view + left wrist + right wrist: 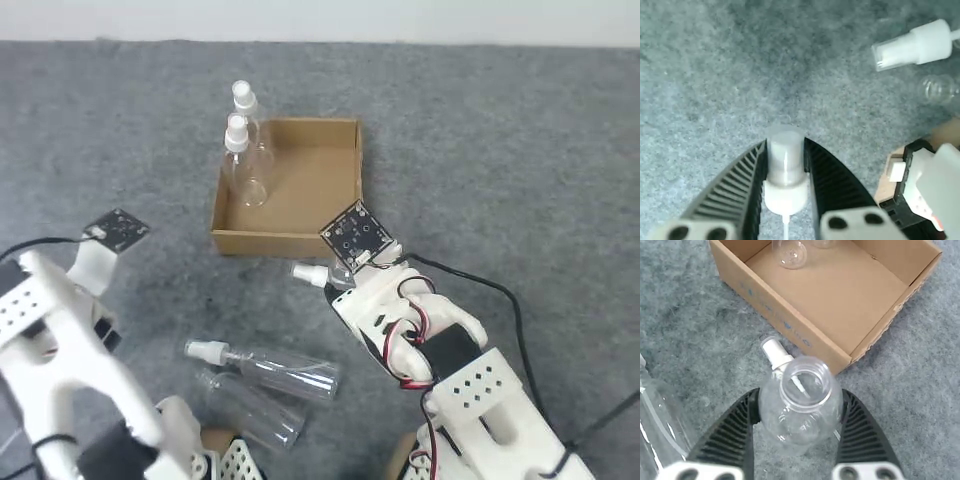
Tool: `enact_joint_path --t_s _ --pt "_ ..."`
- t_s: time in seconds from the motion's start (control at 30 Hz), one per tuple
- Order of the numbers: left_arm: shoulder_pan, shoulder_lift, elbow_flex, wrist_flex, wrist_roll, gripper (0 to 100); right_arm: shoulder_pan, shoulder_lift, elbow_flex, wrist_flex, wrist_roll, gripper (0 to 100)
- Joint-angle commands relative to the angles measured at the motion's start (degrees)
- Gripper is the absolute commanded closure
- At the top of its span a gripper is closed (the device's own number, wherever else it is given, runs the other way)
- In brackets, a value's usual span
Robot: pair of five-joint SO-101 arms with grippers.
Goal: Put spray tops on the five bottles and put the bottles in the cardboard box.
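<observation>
Grey carpet [520,150] covers the table. At its left, the left gripper [785,147] is clamped on a loose spray top [785,170], its ribbed black fingers [745,175] pressed to either side of the cap just above the carpet. To the right of that arm, near the front edge, two clear bottles lie on their sides touching each other. The farther one [280,372] wears a white spray top [208,350], and the nearer one [250,412] shows an open neck [940,89]. Behind them sits the cardboard box [285,243], where two capped bottles [248,180] [262,140] stand upright together in its far left corner. Just in front of the box's front wall, the right gripper [800,397] grips a third clear bottle [800,410] around its body. A loose spray top beside this bottle [775,352] points toward the box, and the bottle is outside the cardboard.
</observation>
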Motion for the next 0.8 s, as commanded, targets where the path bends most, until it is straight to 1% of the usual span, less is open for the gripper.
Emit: enact_joint_path --t_s 0.0,0.4,0.47,0.6,0.77 --pt "0.53 -4.57 0.40 -1.14 0.62 99 0.66 -1.89 -0.18 -1.36 1.14 95.0" --pt "0.09 -13.01 0.48 -1.23 0.79 99 0.66 -1.89 -0.18 -1.36 1.14 95.0" --pt "0.00 -14.95 0.57 -2.37 2.81 99 0.66 -1.89 -0.18 -1.36 1.14 95.0" --pt "0.18 -18.90 2.68 -7.74 10.37 99 0.66 -1.89 -0.18 -1.36 1.14 95.0" --pt "0.44 -24.35 6.99 -12.40 14.51 99 0.66 -1.89 -0.18 -1.36 1.14 95.0"
